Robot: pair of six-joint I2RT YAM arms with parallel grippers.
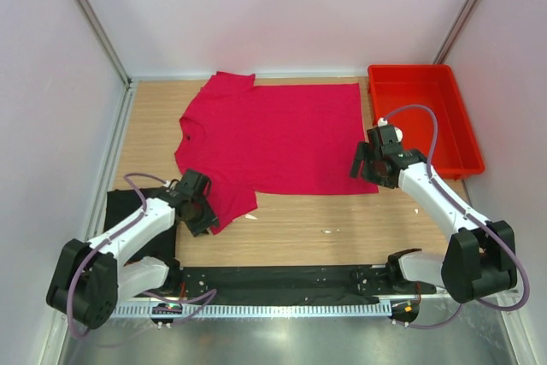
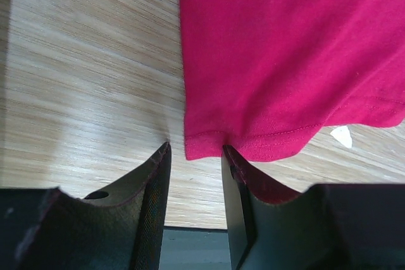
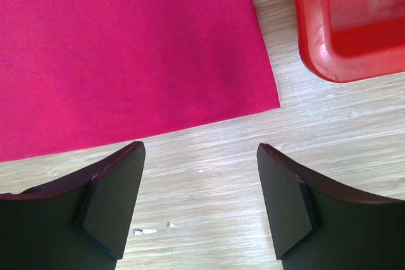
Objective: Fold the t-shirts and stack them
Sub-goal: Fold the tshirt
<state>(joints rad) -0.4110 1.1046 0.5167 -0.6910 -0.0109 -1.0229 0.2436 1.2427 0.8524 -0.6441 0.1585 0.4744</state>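
Note:
The crimson-pink t-shirt (image 1: 273, 134) lies spread flat on the wooden table. My left gripper (image 1: 198, 211) is at the lower corner of its left sleeve. In the left wrist view that gripper (image 2: 196, 147) stands partly open, with the sleeve hem (image 2: 253, 143) just beyond the fingertips and touching the right one; no cloth is pinched. My right gripper (image 1: 366, 164) sits at the shirt's near right corner. It is wide open (image 3: 199, 150) over bare wood, just short of the hem corner (image 3: 269, 99). A black t-shirt (image 1: 120, 207) lies at the table's near left, partly under the left arm.
A red plastic tray (image 1: 408, 68) stands at the back right, its corner (image 3: 316, 61) close to the right gripper. Small white flecks (image 1: 329, 231) dot the wood in front of the shirt. Walls enclose the table on the left, right and far sides.

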